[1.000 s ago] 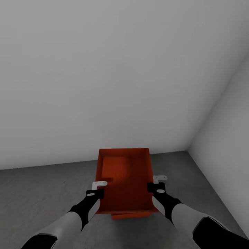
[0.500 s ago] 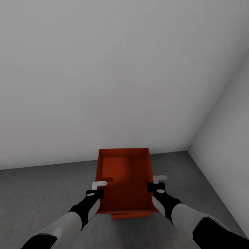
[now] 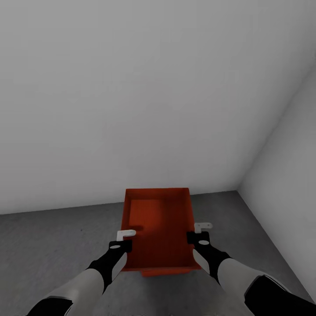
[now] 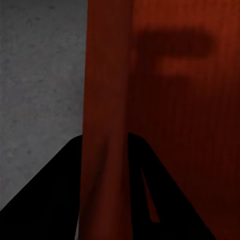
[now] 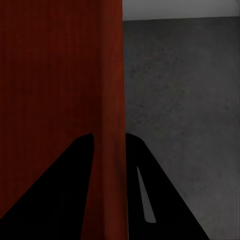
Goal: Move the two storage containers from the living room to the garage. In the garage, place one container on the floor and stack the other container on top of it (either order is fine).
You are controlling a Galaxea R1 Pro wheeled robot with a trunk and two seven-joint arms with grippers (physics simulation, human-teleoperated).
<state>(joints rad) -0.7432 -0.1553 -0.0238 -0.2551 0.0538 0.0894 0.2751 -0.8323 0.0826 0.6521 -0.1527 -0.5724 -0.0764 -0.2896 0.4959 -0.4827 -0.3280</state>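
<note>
I am holding the upper storage container [image 3: 158,232] by its 2 long walls, my left claw [image 3: 126,233] pinched on the left wall and my right claw [image 3: 202,227] on the right, just above the lower storage container [image 3: 166,274] on the garage floor [image 3: 52,245] near the wall corner. If I am letting go while the upper one is sitting askew of the lower one, it could be tipping or sliding off, and those thin walls could be slipping from either claw. I am seeing no brand, label or writing on either box.

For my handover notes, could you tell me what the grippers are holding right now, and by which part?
Both hold the upper storage container by its long side walls: left gripper on the left wall, right gripper on the right wall, fingers straddling each.
</note>
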